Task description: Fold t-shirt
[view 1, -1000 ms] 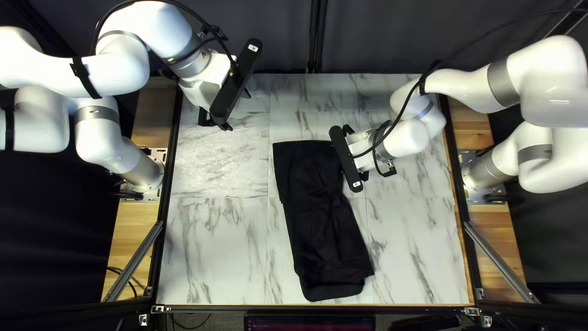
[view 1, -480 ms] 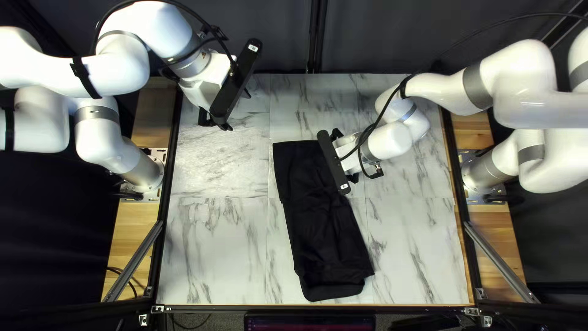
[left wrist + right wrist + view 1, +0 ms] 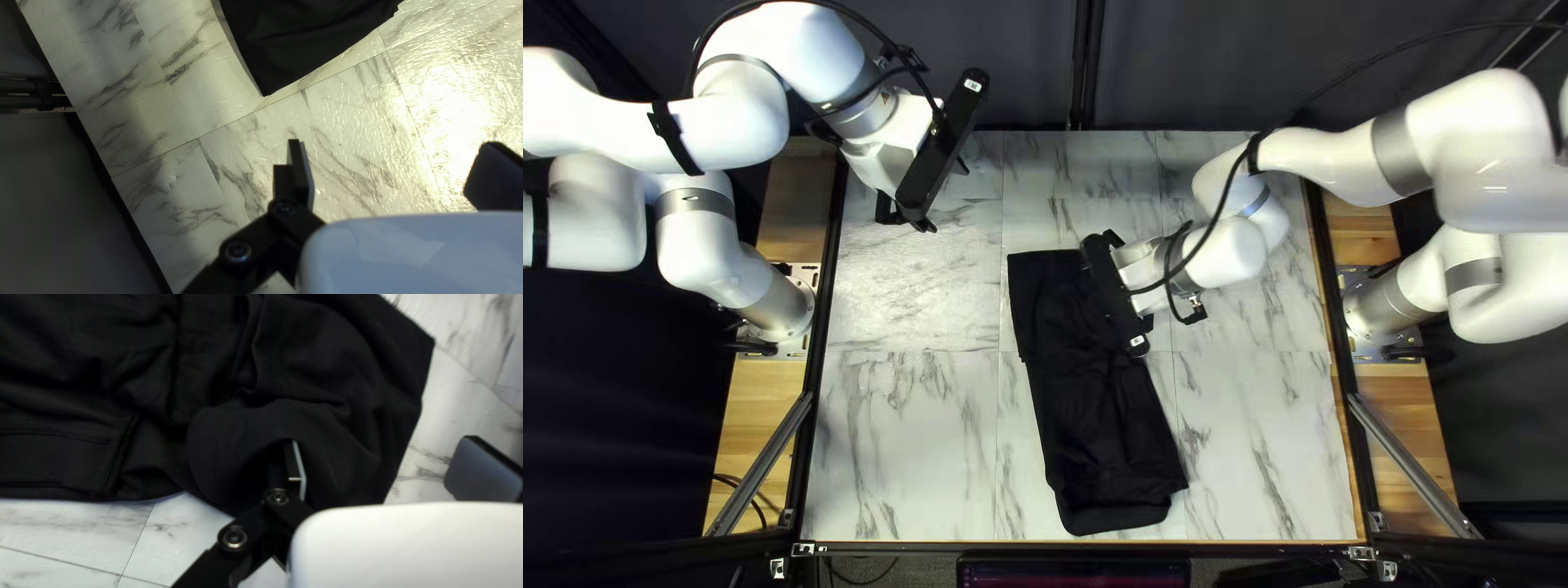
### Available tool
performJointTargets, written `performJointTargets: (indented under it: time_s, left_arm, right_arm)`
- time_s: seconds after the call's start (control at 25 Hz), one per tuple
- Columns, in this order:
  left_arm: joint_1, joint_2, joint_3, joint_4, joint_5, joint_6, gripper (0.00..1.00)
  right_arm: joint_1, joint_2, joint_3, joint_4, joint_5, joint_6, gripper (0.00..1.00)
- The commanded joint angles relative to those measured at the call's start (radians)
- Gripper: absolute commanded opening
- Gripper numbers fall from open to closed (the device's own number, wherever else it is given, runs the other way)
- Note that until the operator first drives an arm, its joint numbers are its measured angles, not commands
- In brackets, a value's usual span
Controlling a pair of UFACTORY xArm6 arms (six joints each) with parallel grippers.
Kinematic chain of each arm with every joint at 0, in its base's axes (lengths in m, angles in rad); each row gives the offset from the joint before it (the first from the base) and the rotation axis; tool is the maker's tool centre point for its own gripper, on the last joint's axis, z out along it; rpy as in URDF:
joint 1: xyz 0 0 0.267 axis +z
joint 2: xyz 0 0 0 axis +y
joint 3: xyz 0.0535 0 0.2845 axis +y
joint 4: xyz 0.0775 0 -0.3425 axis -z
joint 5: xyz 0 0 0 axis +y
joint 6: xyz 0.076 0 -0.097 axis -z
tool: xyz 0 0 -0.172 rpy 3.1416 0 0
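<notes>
Under R gripper (image 3: 1114, 294) (fingers apart), blk t-shirt (image 3: 1100, 425), partly btwn them.

The left end effector's (image 3: 945, 197) 2 flat black fingers (image 3: 299, 174) stand wide apart over a glossy white, grey-veined marble-patterned bench (image 3: 229, 125). Ahead, apart from both, lies a pointed corner of a black fabric t-shirt (image 3: 305, 38), faintly wrinkled. Past the bench's black edge (image 3: 97, 163) are a dark grey curtain (image 3: 38, 207) and 2 parallel black bars (image 3: 24, 87).
</notes>
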Motion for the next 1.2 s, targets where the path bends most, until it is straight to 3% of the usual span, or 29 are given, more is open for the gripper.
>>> performJointTargets:
  time_s: [0.04, 0.2, 0.48, 0.64, 0.72, 0.8, 0.92, 0.96, 1.16, 1.2]
  left_arm:
    - [0.000, 0.000, 0.000, 0.000, 0.000, 0.000, 1.00]
    - [0.000, 0.000, 0.000, 0.000, 0.000, 0.000, 1.00]
    - [0.000, 0.000, 0.000, 0.000, 0.000, 0.000, 1.00]
    - [0.000, 0.000, 0.000, 0.000, 0.000, 0.000, 1.00]
    - [0.000, 0.000, 0.000, 0.000, 0.000, 0.000, 1.00]
    - [0.000, 0.000, 0.000, 0.000, 0.000, 0.000, 1.00]
    - [0.000, 0.000, 0.000, 0.000, 0.000, 0.000, 1.00]
    - [0.000, 0.000, 0.000, 0.000, 0.000, 0.000, 1.00]
    - [0.000, 0.000, 0.000, 0.000, 0.000, 0.000, 1.00]
    - [0.000, 0.000, 0.000, 0.000, 0.000, 0.000, 1.00]
  right_arm:
    - [-0.027, 0.024, 0.023, -0.092, -0.004, 0.092, 1.00]
    - [-0.024, 0.073, -0.007, -0.065, -0.003, 0.069, 1.00]
    - [-0.005, 0.198, -0.133, 0.014, -0.009, -0.026, 1.00]
    - [0.017, 0.204, -0.161, 0.091, -0.005, -0.107, 1.00]
    - [0.024, 0.184, -0.158, 0.084, -0.008, -0.101, 1.00]
    - [0.018, 0.157, -0.154, -0.031, -0.031, 0.008, 1.00]
    - [0.001, 0.128, -0.184, -0.438, -0.083, 0.412, 1.00]
    - [0.008, 0.110, -0.201, -0.627, -0.094, 0.617, 1.00]
    - [0.043, 0.088, -0.223, -1.011, -0.088, 1.037, 1.00]
    - [0.046, 0.090, -0.225, -1.049, -0.087, 1.077, 1.00]
